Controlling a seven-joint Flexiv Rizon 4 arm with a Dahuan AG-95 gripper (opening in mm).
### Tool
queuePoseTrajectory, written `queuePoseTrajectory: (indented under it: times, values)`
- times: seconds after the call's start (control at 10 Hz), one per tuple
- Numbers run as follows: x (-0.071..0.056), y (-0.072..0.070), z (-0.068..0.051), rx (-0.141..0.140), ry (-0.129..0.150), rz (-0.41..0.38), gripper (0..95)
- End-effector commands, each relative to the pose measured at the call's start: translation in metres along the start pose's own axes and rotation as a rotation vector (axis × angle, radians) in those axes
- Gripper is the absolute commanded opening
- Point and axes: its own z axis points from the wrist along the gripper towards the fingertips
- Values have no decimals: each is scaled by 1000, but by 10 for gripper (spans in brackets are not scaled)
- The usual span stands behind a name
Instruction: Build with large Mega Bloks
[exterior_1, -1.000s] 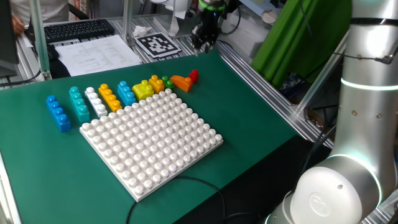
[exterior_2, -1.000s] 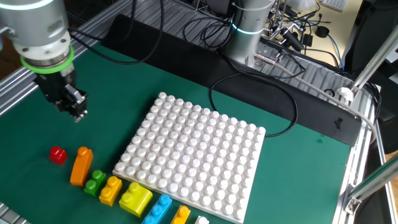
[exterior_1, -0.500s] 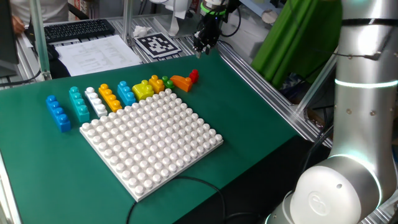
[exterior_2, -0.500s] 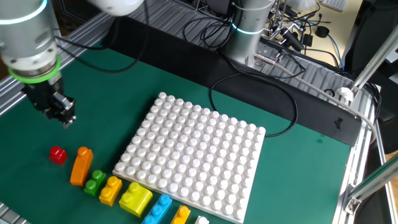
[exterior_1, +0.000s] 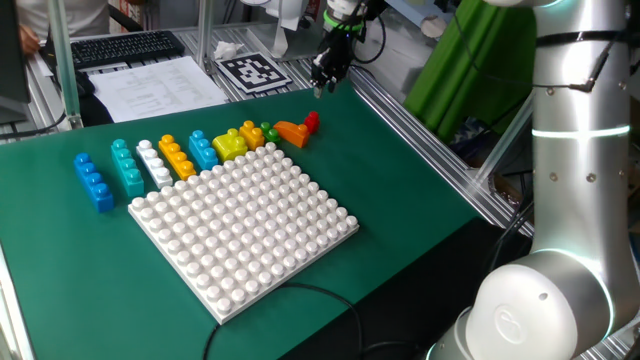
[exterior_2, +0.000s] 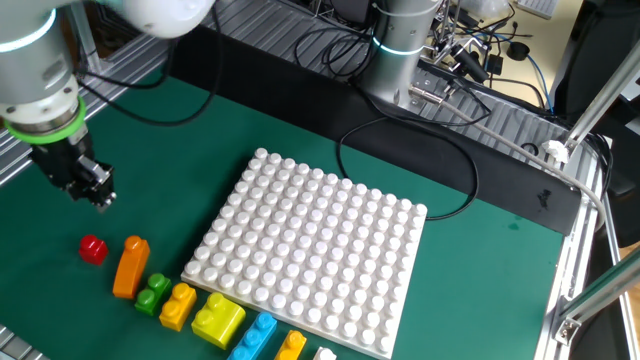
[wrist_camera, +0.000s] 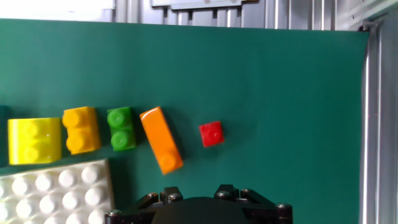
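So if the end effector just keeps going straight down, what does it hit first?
Probably bare green table mat, just beside the small red single-stud brick; the end effector hangs above it, though depth is unclear.

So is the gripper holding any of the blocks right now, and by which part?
Nothing is held. The gripper hangs above the green mat with nothing between its fingers.

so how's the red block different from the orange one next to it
The red block is a small cube with a single stud; the orange block is longer and lies tilted, out of line with the row. The red block sits alone at the row's end, while the orange block has the green block close beside it. Both are glossy plastic resting on the green mat, apart from each other.
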Motion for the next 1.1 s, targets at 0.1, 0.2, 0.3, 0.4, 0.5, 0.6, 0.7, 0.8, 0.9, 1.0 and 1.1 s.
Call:
queuePoseTrajectory:
  times: [0.1,0.2,0.3,0.4,0.5,0.6,0.7,0.8,0.9,1.0,1.1]
  values:
    - [2,0,9,5,-2,2,380]
    - [2,1,13,14,-6,0,380]
    - [3,1,24,21,-26,-1,380]
    - [3,1,28,20,-20,0,380]
    - [2,0,30,18,-21,-1,380]
    - [0,-2,28,15,-19,1,380]
    - [-1,-2,25,9,-15,2,380]
    - [-2,-4,24,3,-15,5,380]
    - [-2,-4,23,2,-16,3,380]
    - [-2,-4,23,2,-12,-3,380]
    - [-2,-4,23,-5,-3,-10,380]
